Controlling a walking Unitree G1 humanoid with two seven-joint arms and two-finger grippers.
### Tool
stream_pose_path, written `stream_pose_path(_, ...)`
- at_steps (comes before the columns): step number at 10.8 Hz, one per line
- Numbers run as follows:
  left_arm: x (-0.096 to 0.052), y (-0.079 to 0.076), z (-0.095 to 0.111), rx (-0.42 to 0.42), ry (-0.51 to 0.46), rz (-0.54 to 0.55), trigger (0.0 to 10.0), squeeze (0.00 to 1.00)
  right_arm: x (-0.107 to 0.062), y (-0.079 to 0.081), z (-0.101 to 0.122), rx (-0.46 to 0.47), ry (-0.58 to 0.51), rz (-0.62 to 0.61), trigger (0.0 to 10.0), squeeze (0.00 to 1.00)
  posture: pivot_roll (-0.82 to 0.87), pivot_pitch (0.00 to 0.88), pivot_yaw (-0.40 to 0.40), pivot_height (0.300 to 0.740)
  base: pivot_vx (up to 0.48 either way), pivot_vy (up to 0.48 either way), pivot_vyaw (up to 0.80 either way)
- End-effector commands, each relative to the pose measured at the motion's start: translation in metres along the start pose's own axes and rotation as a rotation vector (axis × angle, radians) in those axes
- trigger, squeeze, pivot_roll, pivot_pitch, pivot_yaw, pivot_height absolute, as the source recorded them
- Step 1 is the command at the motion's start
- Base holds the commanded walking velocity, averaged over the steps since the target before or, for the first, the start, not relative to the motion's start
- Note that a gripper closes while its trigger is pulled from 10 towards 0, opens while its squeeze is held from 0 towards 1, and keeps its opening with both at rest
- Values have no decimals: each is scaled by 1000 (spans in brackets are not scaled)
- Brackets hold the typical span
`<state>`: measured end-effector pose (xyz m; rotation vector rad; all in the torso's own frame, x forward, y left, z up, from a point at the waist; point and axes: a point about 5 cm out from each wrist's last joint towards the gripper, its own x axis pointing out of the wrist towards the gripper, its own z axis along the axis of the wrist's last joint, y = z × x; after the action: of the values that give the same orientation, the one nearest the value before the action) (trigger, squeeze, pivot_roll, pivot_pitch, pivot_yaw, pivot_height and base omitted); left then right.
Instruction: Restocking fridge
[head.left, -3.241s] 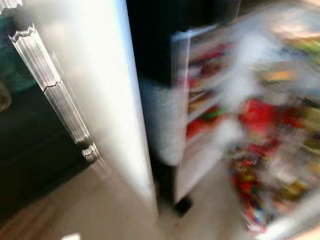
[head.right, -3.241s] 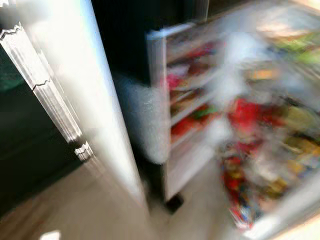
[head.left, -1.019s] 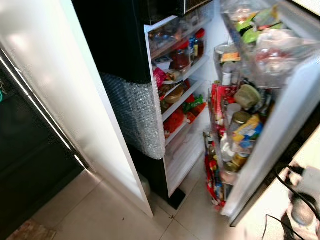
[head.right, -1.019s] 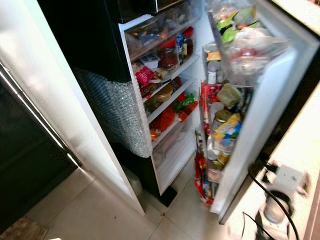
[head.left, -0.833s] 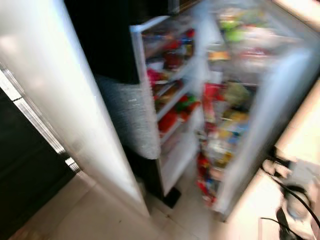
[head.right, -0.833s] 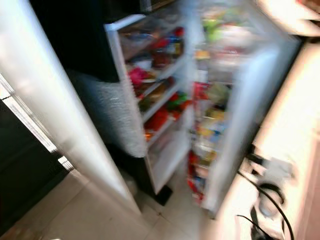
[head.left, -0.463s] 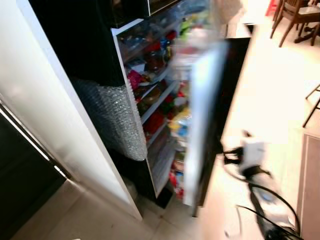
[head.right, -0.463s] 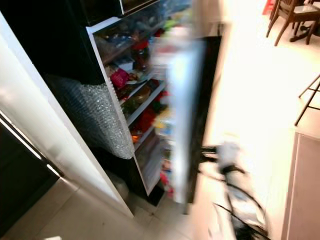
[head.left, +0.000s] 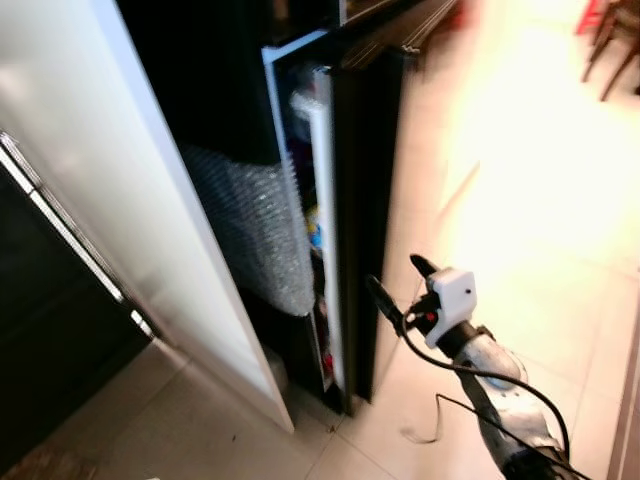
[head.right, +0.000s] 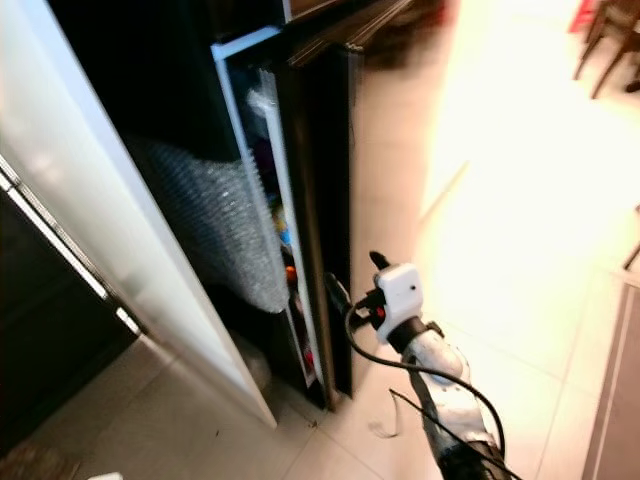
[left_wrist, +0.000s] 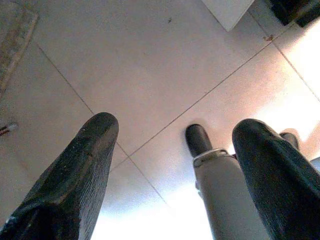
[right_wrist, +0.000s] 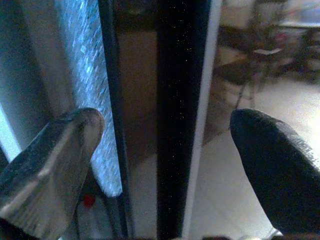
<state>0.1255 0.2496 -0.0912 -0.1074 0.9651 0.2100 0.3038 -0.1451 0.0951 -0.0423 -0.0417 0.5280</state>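
Black glossy fridge door nearly shut, heavy, stiff, slick; push flat on outer face. Right gripper spread wide just beside door, empty. Left gripper spread wide too, over floor tiles.

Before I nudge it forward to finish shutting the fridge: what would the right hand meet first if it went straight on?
Most likely the dark outer edge of the fridge door, which runs between the open fingers of the right hand. How far off it is, I can't tell.
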Motion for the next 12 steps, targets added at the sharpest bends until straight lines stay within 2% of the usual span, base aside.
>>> stream_pose_path(1,-2,4,-6,-9,15,15,10000,0,1,3,6,7,-15,29,10000,0,-328,0,90,740,0,0,0)
stream_pose_path(6,-2,4,-5,-15,13,15,10000,0,-6,3,3,22,28,79,10000,0,-327,0,83,740,0,0,0)
stream_pose_path(12,-1,0,-6,-22,13,12,10000,0,-15,-5,1,20,67,78,10000,0,-330,0,66,740,0,0,0)
